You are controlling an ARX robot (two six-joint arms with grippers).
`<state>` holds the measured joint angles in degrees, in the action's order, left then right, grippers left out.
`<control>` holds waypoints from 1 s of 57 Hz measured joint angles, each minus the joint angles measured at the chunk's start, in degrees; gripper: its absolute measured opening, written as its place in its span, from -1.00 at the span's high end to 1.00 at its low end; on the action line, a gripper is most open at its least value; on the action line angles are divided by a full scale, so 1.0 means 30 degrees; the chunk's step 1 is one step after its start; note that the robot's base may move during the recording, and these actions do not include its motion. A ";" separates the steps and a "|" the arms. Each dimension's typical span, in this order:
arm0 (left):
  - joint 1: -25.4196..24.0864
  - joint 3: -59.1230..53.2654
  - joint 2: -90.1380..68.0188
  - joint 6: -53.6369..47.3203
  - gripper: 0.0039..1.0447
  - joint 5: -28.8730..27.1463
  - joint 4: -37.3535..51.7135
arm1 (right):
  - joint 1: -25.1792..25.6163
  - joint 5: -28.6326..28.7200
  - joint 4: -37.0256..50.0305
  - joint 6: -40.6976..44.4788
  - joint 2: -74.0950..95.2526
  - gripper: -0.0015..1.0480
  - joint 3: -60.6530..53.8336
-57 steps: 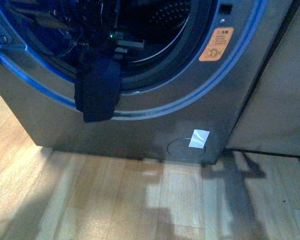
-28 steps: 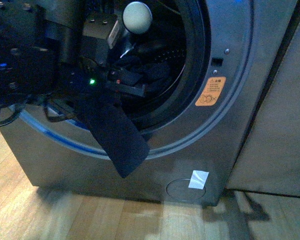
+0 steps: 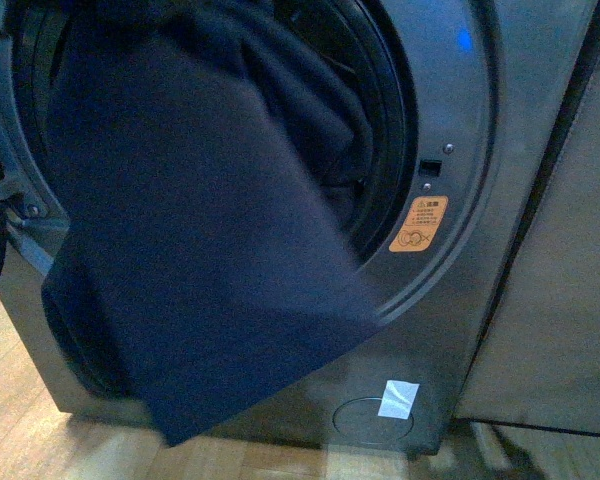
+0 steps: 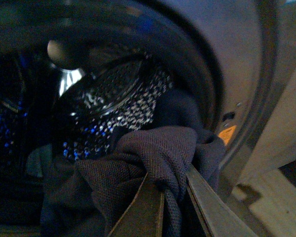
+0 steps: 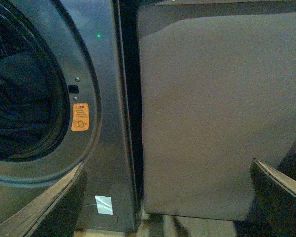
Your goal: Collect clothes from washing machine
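The clothes [image 3: 200, 230], a dark navy cloth, hang close to the front camera and cover most of the washing machine's [image 3: 460, 120] porthole. My left gripper [image 4: 173, 207] is shut on a bunched fold of the clothes [image 4: 158, 153] in front of the perforated drum [image 4: 113, 103]. It is hidden behind the cloth in the front view. My right gripper [image 5: 165, 202] is open and empty, facing the gap between the washing machine [image 5: 106, 74] and the cabinet. Dark fabric [image 5: 19, 108] shows in the porthole there.
A beige cabinet [image 3: 565, 250] stands close against the machine's right side and also shows in the right wrist view [image 5: 212, 108]. The orange sticker [image 3: 418, 225], white label [image 3: 398, 398] and round filter cap [image 3: 365, 425] are on the machine's front. Wooden floor [image 3: 20, 440] lies below.
The cloth has been pulled out of the drum's mouth and toward the front camera, now filling the left of the view. It now hides the left arm, seen half a second ago.
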<state>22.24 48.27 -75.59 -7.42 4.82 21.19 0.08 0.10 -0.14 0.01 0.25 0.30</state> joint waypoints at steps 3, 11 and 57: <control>0.0423 0.0503 0.0787 0.0007 0.88 0.0117 -0.0459 | 0.0000 0.0000 0.0000 0.0000 0.0000 -0.86 0.0000; 0.1712 0.2215 0.1894 -0.0087 0.88 0.0321 -0.1588 | 0.0000 -0.0007 0.0000 0.0000 0.0000 -0.86 0.0000; 0.6812 2.5747 -0.8153 -0.1435 0.88 -0.0590 -1.1271 | 0.0000 0.0000 0.0000 0.0000 0.0000 -0.86 0.0000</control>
<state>42.68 125.51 -100.05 -11.73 3.05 -12.62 0.08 0.10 -0.14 0.01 0.25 0.30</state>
